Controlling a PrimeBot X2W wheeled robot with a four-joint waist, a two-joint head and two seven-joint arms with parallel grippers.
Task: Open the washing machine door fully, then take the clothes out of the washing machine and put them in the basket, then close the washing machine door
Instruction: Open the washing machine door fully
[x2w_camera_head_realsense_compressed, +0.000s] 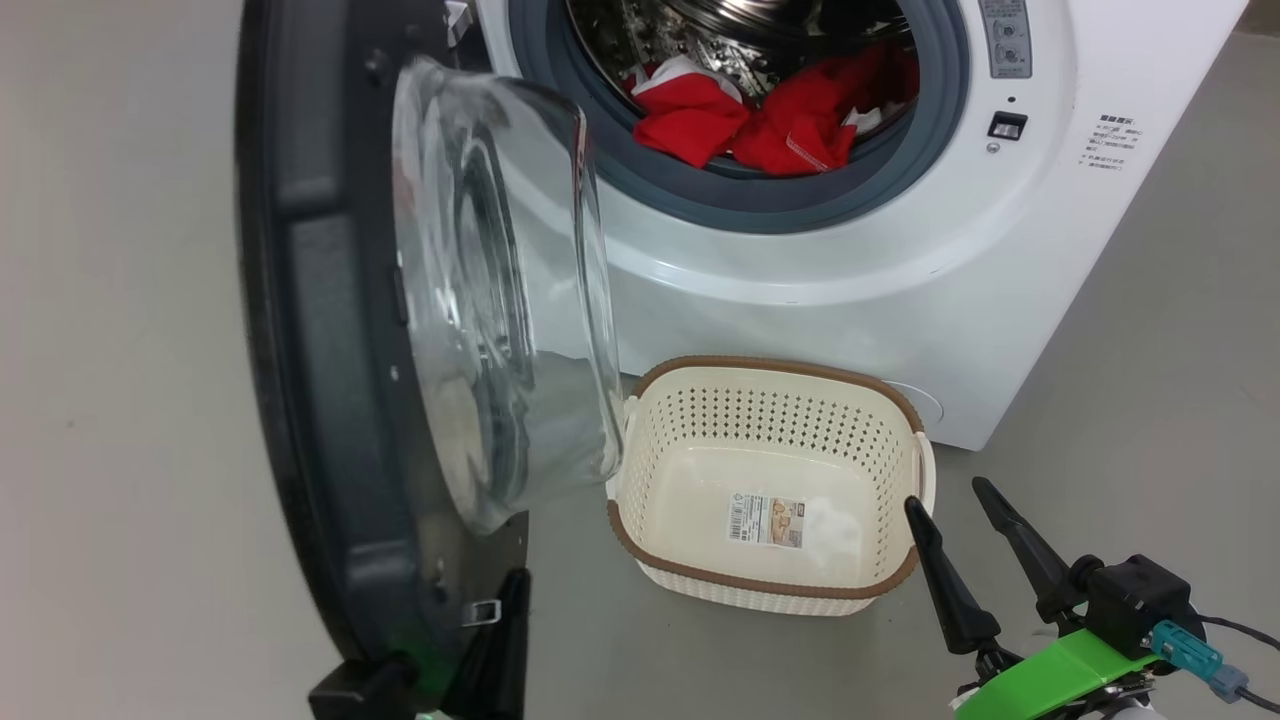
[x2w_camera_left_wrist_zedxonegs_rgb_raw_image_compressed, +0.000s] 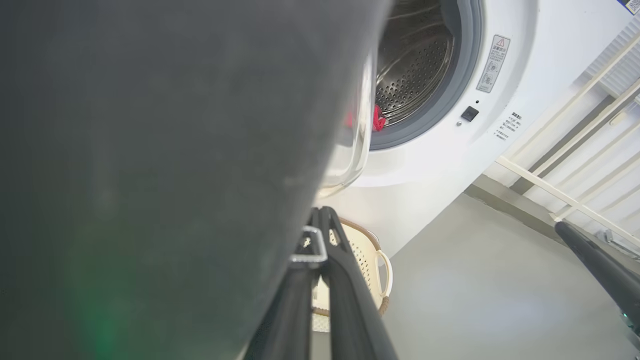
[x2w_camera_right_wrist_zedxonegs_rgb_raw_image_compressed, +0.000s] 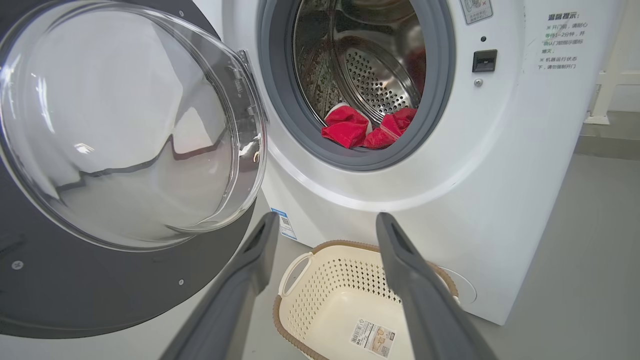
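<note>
The washing machine (x2w_camera_head_realsense_compressed: 800, 290) has its door (x2w_camera_head_realsense_compressed: 330, 400) standing open at the robot's left side, and the glass bowl (x2w_camera_head_realsense_compressed: 500, 300) of the door bulges toward the basket (x2w_camera_head_realsense_compressed: 770, 366). The red clothes (x2w_camera_head_realsense_compressed: 760, 125) lie in the drum, on the front edge of the grey gasket (x2w_camera_head_realsense_compressed: 760, 205). The basket sits on the floor (x2w_camera_head_realsense_compressed: 1100, 420) just in front of the machine. The left gripper (x2w_camera_left_wrist_zedxonegs_rgb_raw_image_compressed: 321, 214) has its jaws together at the lower edge of the door, by a metal latch loop (x2w_camera_left_wrist_zedxonegs_rgb_raw_image_compressed: 310, 245). The right gripper (x2w_camera_head_realsense_compressed: 946, 494) is near the right side of the basket, its jaws wide apart.
</note>
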